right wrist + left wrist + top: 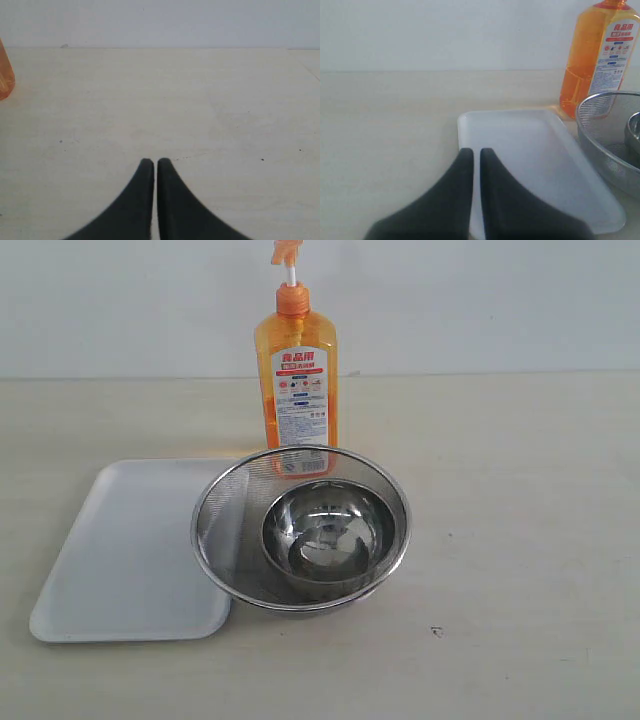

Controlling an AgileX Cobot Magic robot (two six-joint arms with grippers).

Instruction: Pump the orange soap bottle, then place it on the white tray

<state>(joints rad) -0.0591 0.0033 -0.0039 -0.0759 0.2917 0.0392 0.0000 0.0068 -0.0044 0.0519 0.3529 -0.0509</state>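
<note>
While the bottle [296, 380] stands upright on the worktop [520, 540], no arm shows in the exterior view. Only the wrist cameras give the fingers.

Bottle: at 12 o'clock from the strainer [215, 530], just behind its rim; whether they touch, cannot tell. Label faces the exterior camera. Pump head [285, 252] is raised with the white stem exposed, so it reads as unpressed.

Tray [120, 560]: flat at 9 o'clock from the strainer, nothing lying in it. The strainer's rim overlaps its 3 o'clock edge; resting on it or merely beside it, cannot tell. A small steel bowl [325, 530] sits inside the strainer.

Left end effector [476, 152]: fingers pressed together, a thin slit between them, pinching nothing. It hangs over one end of the tray.

Right end effector [152, 162]: pressed together, empty, above bare worktop, with a sliver of the bottle at the edge of its picture.

Judgement: task not begun. Closed fingers make a blunt tip, which suits pushing the pump head down. The bottle is tall and narrow, so an off-centre press could tip it toward the strainer; the other arm may need to steady it. With the tray on the left arm's side, that arm looks better placed for the carry. The lift must clear the strainer's rim on the way to 9 o'clock.
</note>
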